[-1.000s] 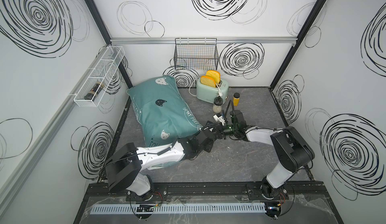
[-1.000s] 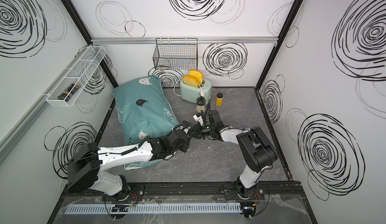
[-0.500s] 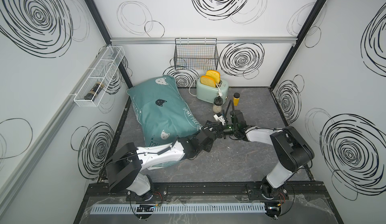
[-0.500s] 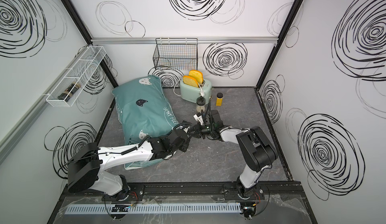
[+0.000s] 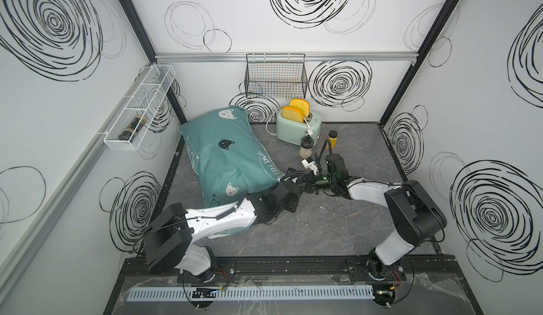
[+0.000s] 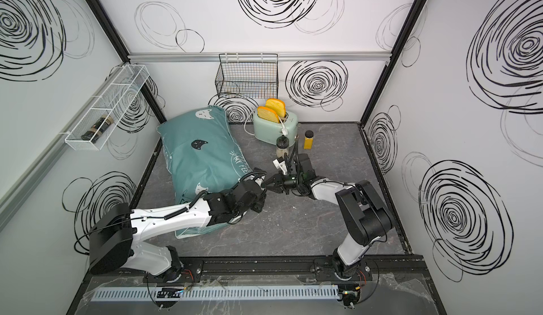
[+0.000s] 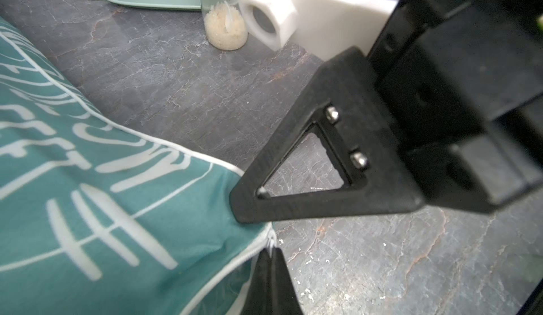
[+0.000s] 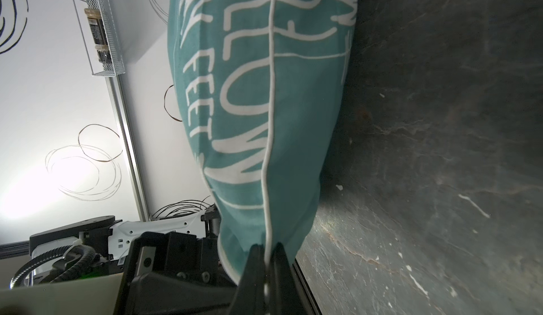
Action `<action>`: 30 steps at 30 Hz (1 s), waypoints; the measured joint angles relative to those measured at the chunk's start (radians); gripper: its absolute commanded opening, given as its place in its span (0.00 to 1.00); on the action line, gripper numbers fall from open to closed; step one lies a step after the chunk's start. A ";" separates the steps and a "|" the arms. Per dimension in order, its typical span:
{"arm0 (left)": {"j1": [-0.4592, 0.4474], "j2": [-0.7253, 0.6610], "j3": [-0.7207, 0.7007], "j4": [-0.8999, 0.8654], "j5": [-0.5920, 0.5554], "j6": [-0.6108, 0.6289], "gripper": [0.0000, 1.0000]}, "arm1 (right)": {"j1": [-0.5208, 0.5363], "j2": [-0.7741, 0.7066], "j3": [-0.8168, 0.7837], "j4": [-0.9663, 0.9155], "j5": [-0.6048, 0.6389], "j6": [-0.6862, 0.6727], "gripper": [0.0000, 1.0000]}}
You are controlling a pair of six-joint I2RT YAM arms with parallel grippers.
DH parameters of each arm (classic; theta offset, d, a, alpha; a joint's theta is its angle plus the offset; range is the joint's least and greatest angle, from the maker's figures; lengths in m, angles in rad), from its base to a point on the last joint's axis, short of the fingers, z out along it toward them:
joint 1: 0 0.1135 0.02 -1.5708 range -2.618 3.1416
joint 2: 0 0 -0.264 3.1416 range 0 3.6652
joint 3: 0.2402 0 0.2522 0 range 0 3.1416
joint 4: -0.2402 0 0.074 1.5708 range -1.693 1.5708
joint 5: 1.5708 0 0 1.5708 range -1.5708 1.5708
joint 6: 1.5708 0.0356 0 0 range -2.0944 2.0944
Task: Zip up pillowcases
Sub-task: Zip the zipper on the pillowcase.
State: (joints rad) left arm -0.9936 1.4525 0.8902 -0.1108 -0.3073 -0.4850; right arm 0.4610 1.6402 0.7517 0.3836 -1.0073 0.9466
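The pillowcase, teal with cat faces and white lettering, lies plump on the tabletop. It fills the left side, running from the back wall toward the front, and its near end is hidden under the left arm. Both arms reach in low and meet at its corner nearest the middle of the tabletop.

In the right wrist view the right tool is pressed together on the white piping at that corner, and the cord runs straight in between its fingers. In the left wrist view the left tool is also pressed together. Its tips sit at the same corner, where the piping ends, and seem to nip the edge of the cloth. The right tool's black triangular finger touches the cloth just beside them.

Behind the tools stand a mint toaster holding two slices, a jar of pale grains and a yellow bottle, all clear of the pillowcase.
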 measured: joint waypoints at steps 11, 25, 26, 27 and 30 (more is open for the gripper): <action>0.008 -0.037 -0.024 -0.040 0.020 -0.036 0.00 | -0.029 -0.009 -0.016 -0.001 0.021 0.013 0.00; 0.026 -0.179 -0.105 -0.187 0.020 -0.145 0.00 | -0.164 -0.084 -0.047 -0.027 0.065 0.007 0.00; 0.026 -0.195 -0.117 -0.204 0.018 -0.161 0.00 | -0.183 -0.092 -0.050 -0.031 0.072 0.006 0.00; 0.026 -0.208 -0.127 -0.222 0.016 -0.176 0.00 | -0.197 -0.097 -0.053 -0.032 0.076 0.005 0.00; 0.026 -0.254 -0.147 -0.293 0.015 -0.234 0.00 | -0.242 -0.101 -0.057 -0.036 0.085 0.002 0.00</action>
State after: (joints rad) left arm -0.9672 1.1988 0.7433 -0.4034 -0.2924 -0.7189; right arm 0.2188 1.5391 0.6945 0.3477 -0.9222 0.9485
